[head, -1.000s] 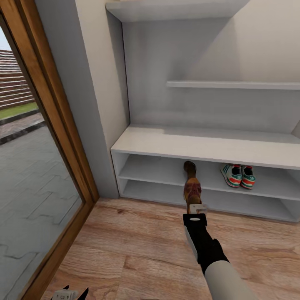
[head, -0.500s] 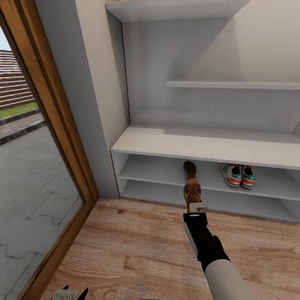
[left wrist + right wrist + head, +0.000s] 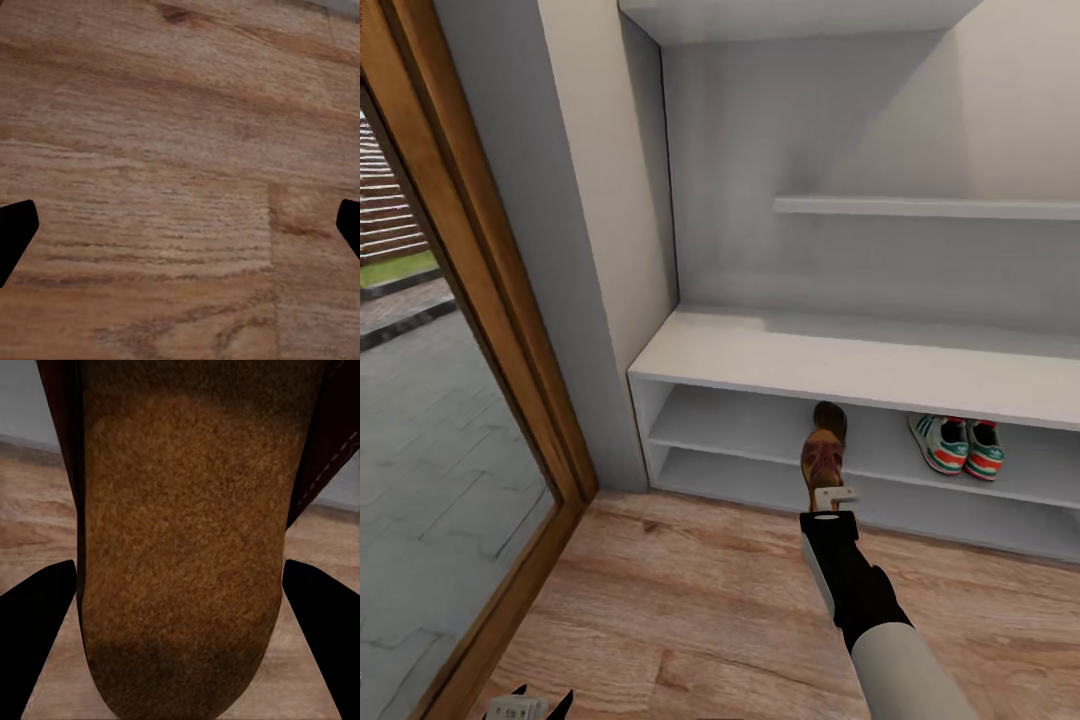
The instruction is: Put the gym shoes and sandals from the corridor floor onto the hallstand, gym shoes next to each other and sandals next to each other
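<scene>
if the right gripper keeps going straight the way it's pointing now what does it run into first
The right gripper, shut on a sandal, points into the upper compartment of the hallstand. The sandal's front already reaches in there, so it would probably run into the other sandal, which lies on that shelf straight ahead. Depth is unclear.

Gym shoes (image 3: 956,446) on hallstand shelf (image 3: 760,424)

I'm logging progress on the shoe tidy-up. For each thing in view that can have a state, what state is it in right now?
gym shoes: both side by side in the upper compartment of the hallstand, off the floor.
sandal: held in the right gripper, its front end reaching into the upper compartment, not yet set down.
other sandal: lying in the upper compartment, off the floor.
right gripper: shut on the sandal.
left gripper: open, empty, over the corridor floor.
</scene>
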Tool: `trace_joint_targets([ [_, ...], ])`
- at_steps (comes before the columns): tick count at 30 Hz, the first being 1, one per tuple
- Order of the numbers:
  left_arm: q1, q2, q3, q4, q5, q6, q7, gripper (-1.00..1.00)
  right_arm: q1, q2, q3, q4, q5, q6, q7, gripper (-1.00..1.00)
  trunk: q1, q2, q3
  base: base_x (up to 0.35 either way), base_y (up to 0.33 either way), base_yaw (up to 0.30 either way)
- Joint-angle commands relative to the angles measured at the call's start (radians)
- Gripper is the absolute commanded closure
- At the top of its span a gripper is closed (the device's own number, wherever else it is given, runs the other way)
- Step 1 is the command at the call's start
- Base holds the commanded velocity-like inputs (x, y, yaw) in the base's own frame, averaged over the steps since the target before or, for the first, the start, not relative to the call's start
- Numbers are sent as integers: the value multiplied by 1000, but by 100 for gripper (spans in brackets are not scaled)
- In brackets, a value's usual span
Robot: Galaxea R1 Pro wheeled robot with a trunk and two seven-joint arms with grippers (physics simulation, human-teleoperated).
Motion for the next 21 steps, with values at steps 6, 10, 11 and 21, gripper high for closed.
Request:
trace_joint_targets([
  [6,-1,0,9,1,-9,-6,-5,-100,0,1,-2,-1,11,7,3,100,0,0,-1,163,0,231],
  [10,-1,0,9,1,-9,-6,-5,-100,0,1,-2,0,11,7,3,100,0,0,-1,105,0,54],
  [11,-1,0,9,1,-10,-6,-5,-100,0,1,-3,2,11,7,3,100,0,0,-1,253,0,16],
  [21,-1,-1,9,1,-9,-6,-5,-100,0,1,-4,18,11,7,3,100,0,0,-1,162,0,3],
])
